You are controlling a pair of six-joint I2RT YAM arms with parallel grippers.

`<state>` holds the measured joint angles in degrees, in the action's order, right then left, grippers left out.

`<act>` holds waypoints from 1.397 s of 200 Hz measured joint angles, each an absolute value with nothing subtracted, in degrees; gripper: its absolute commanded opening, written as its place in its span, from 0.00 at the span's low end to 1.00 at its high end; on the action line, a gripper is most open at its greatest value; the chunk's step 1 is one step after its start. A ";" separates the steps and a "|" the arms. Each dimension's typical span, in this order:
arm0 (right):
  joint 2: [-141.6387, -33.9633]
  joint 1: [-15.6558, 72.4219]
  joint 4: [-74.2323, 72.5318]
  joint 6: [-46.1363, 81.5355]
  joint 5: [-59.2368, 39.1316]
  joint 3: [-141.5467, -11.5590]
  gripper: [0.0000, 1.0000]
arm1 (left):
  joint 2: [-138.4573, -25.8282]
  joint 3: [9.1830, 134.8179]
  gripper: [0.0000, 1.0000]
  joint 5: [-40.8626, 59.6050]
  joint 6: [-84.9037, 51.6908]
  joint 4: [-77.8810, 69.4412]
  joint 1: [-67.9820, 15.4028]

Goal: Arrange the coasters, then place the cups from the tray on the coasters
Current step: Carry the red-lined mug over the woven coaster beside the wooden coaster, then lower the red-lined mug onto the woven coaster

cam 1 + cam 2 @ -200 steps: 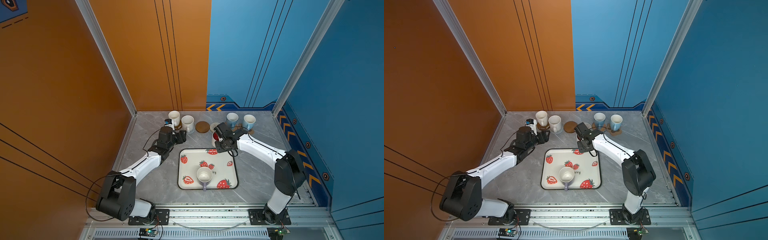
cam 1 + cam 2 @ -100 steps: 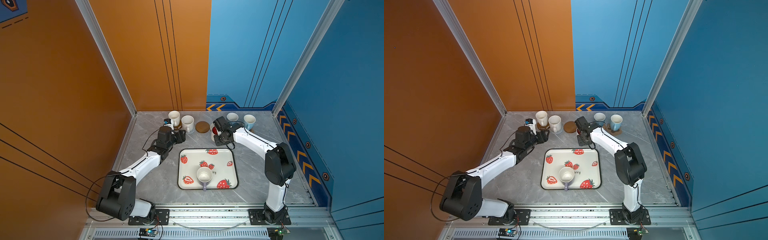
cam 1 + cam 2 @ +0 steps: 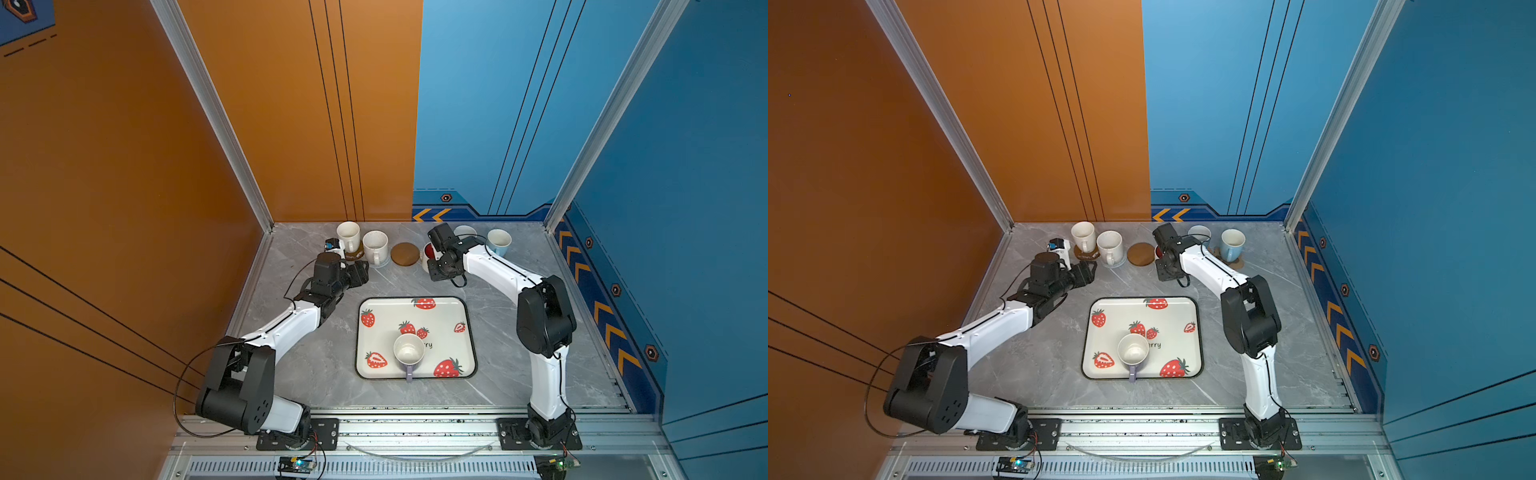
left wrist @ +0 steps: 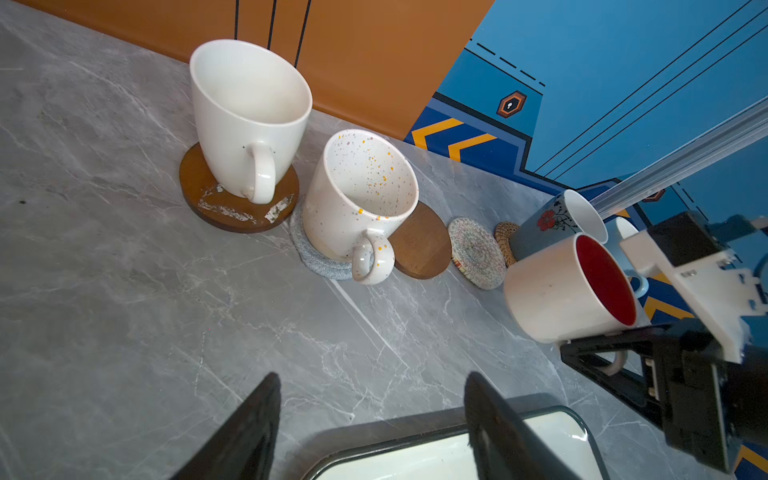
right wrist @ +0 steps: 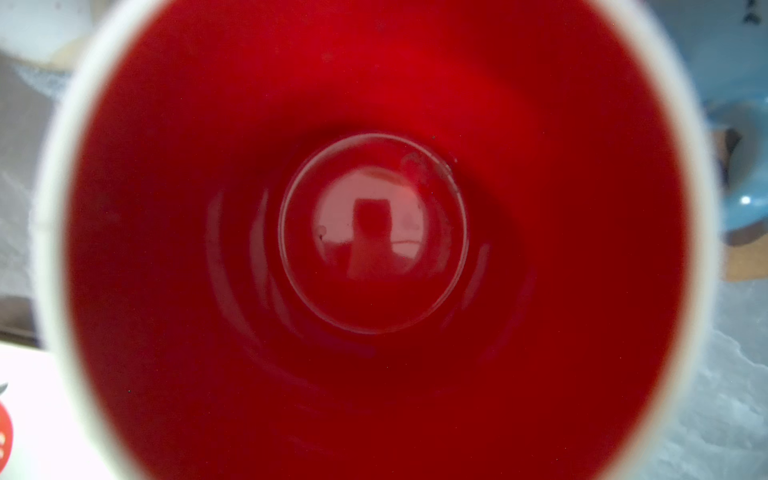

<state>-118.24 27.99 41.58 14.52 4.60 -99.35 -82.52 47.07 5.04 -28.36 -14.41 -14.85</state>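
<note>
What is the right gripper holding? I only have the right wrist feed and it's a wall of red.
Observer: A white mug with a red inside. The left wrist view shows the right gripper shut on its handle.
Operator: Any free coasters near it?
Observer: Two are bare. The cream woven coaster is right beside the mug, and the brown disc coaster is next to that.
Operator: What's on the tray?
Observer: In both top views a single lavender mug stands on the strawberry tray.
</note>
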 measured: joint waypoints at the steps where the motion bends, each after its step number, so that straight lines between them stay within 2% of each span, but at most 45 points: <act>1: -118.28 27.94 41.56 14.50 4.60 -99.39 0.00 | -82.54 47.07 0.71 5.06 -28.36 -14.44 -14.83; 183: -130.41 24.34 43.99 12.67 4.47 -116.99 0.00 | -83.94 47.07 0.71 6.76 -29.45 -15.66 -14.24; 279: -134.08 23.79 44.62 12.21 4.45 -120.36 0.00 | -84.25 47.07 0.68 7.60 -29.61 -15.66 -14.24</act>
<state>-134.08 23.79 44.62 12.21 4.45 -120.36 -84.25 47.07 7.60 -29.61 -15.66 -14.24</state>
